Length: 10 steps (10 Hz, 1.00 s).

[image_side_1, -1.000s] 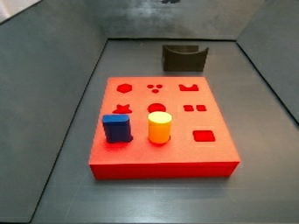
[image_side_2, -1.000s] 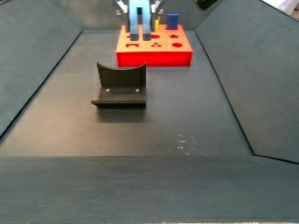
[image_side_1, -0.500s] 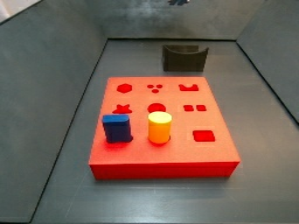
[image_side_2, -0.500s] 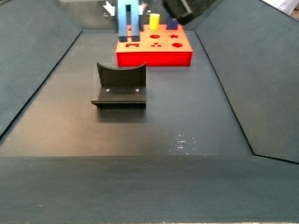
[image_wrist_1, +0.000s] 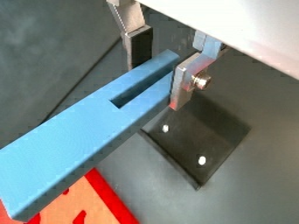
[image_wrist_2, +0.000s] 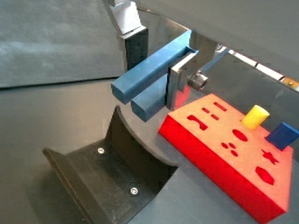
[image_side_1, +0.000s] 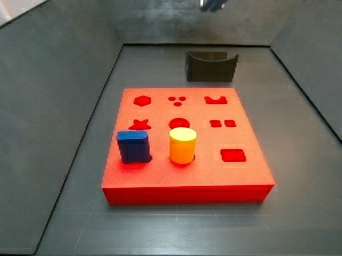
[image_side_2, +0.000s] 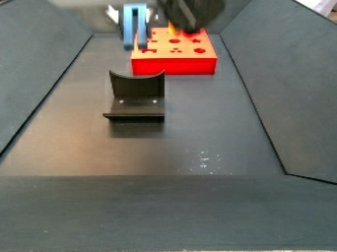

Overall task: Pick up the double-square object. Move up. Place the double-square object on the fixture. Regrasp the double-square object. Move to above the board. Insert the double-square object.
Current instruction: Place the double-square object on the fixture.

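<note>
Two wrist views first. In both you had the gripper (image_wrist_1: 163,61) clamped on the double-square object (image_wrist_1: 100,122), its silver plates tight against the bar's sides, held up in the air. That bar was pale blue, matte, slim, with a lengthwise groove; in a wrist view its end (image_wrist_2: 138,94) showed the stepped twin-square profile. Below it sat the fixture (image_wrist_2: 111,175), dark, smooth, notched, with small screw heads. The board (image_wrist_2: 228,153) lay beside it, glossy red with cut holes, carrying a yellow cylinder (image_wrist_2: 253,115) and a dark blue peg (image_wrist_2: 284,134).

Side views next. In a side view the gripper (image_side_2: 136,22) with the bar hung near the top edge, left of where it was a second before, when it stood over the board (image_side_2: 171,54). It had shifted toward the fixture (image_side_2: 134,95). My read: you were in the carry to the fixture, placing not yet done.

In the opposite side view only the tip of the blue bar showed at the top edge. The desk (image_side_1: 80,150) was dull dark grey.
</note>
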Motion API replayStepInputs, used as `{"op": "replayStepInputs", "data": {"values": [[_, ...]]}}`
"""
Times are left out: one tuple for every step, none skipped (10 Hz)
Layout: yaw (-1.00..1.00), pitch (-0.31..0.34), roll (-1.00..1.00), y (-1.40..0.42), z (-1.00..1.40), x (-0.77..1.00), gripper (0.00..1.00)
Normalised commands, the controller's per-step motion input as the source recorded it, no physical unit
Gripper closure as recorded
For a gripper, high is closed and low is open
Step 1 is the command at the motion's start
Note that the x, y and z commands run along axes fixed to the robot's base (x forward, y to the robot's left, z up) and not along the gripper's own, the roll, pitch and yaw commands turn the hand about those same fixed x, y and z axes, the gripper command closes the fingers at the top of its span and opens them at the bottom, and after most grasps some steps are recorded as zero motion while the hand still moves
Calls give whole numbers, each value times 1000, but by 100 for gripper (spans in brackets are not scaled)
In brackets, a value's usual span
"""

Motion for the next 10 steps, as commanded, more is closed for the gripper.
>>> {"op": "replayStepInputs", "data": {"values": [[-100, -46, -1000, 76, -1000, 111, 100], [-90, -15, -1000, 78, -1000, 125, 100], [-86, 7, -1000, 86, -1000, 136, 100], [-88, 29, -992, 94, -1000, 146, 100], [-84, 35, -886, 96, -1000, 150, 100], [-80, 43, -667, 106, -1000, 159, 100], [-81, 48, -504, 109, -1000, 168, 100], [-83, 61, -298, 113, -1000, 178, 100], [-86, 61, -237, 109, -1000, 182, 100], [-96, 51, -185, 102, -891, 159, 100]]}}
